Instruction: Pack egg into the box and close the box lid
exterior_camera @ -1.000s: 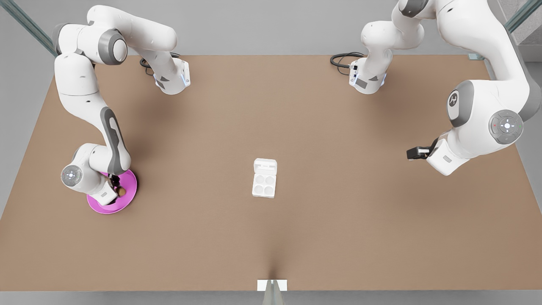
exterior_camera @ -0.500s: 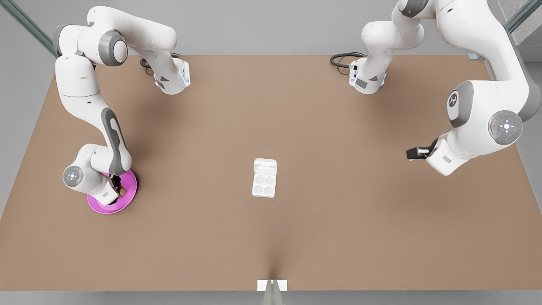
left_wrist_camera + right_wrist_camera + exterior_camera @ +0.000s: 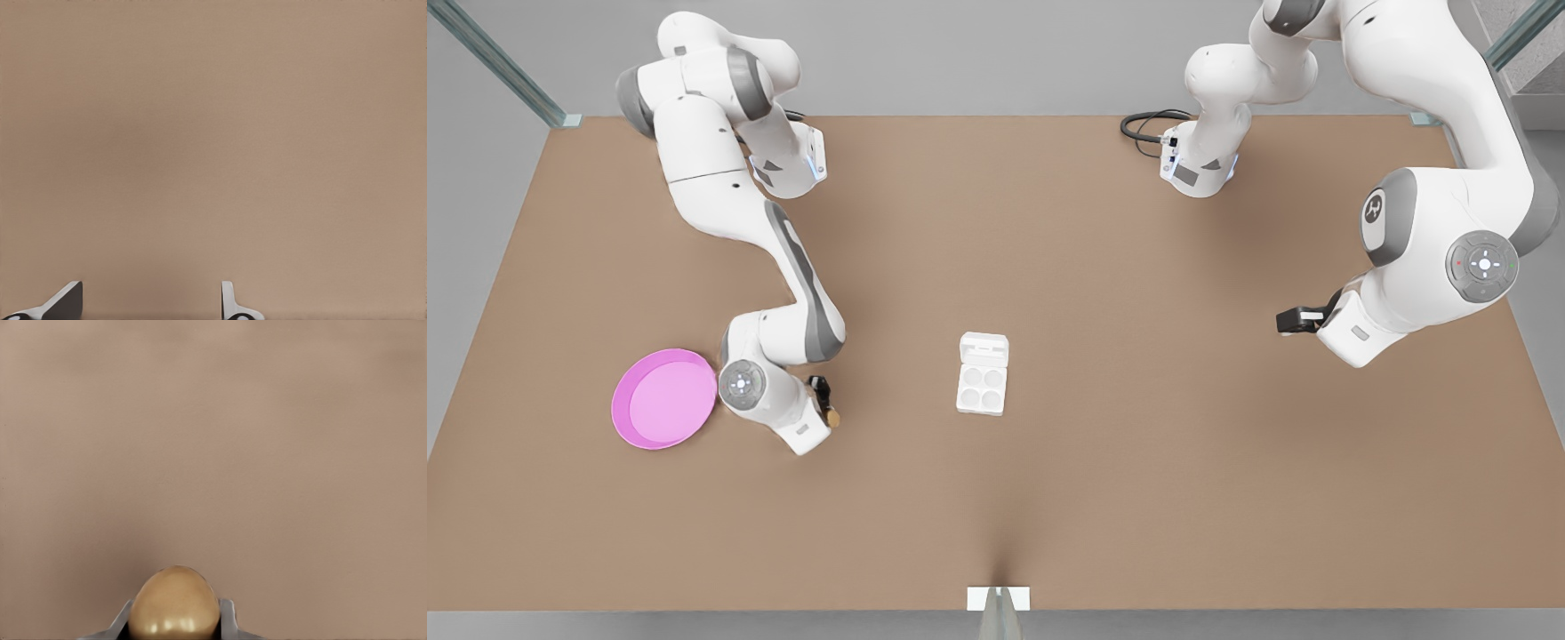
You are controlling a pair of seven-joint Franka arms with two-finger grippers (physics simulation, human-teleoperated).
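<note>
The tan-brown egg (image 3: pixel 833 416) (image 3: pixel 175 603) is held above the table by my right gripper (image 3: pixel 825 405) (image 3: pixel 175 621), which is shut on it at the front view's left. The egg hangs between the pink plate and the box. The white box (image 3: pixel 981 388) lies mid-table with its cups bare, and the box lid (image 3: pixel 984 348) is folded open flat on the far side. At the front view's right, my left gripper (image 3: pixel 1288 320) (image 3: pixel 147 307) waits open above bare table, its fingertips (image 3: pixel 67 301) apart and holding nothing.
A round pink plate (image 3: pixel 663 409) sits on the table at the front view's left, beside the right arm's wrist. Two arm bases and a black cable (image 3: pixel 1147 124) stand at the far edge. Brown tabletop surrounds the box.
My right gripper has lifted the egg off the pink plate and carried it toward the front view's right, nearer the box. The left arm has barely shifted.
</note>
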